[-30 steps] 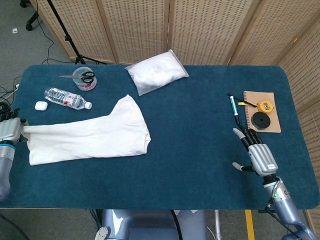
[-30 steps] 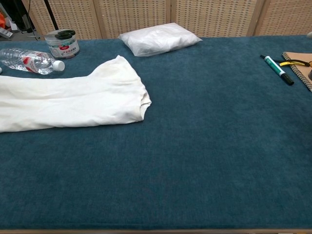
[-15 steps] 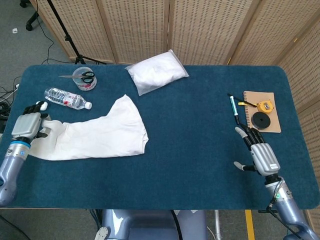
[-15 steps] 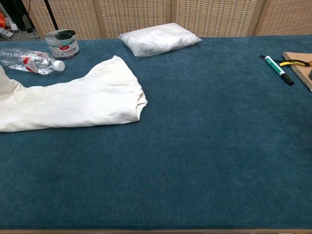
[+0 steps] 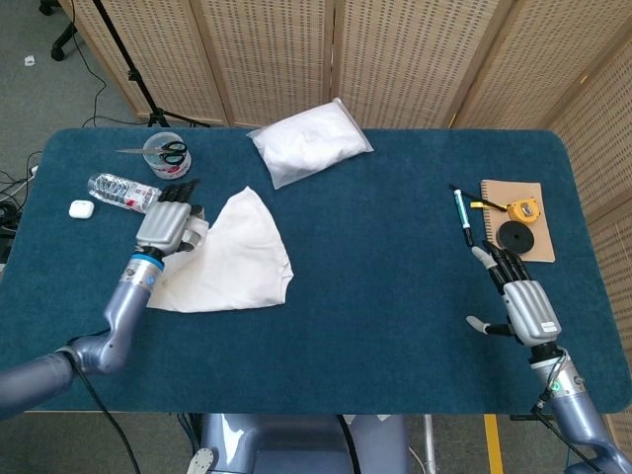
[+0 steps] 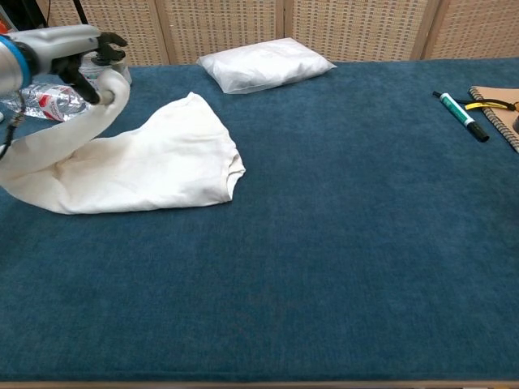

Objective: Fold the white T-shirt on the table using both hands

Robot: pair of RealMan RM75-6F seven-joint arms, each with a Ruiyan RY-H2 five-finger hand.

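The white T-shirt [image 5: 237,259] lies on the left half of the blue table, its collar end toward the middle. My left hand [image 5: 170,223] grips the shirt's left end and holds it lifted above the rest of the cloth; in the chest view that hand [image 6: 73,50] sits at the top left with a band of shirt [image 6: 146,166] hanging from it in a curve. My right hand [image 5: 521,301] hovers open over the table's right front, palm down, far from the shirt. It is outside the chest view.
A white bagged packet [image 5: 308,143] lies at the back centre. A water bottle [image 5: 120,190], a tub with scissors [image 5: 166,153] and a small white case [image 5: 80,208] sit at the back left. A marker [image 5: 460,211], notebook [image 5: 513,217], tape measure and black disc lie at the right.
My left hand has carried the shirt's left end up and rightward over the cloth, shortening the shirt's spread. My right hand has drifted slightly right and stays open.
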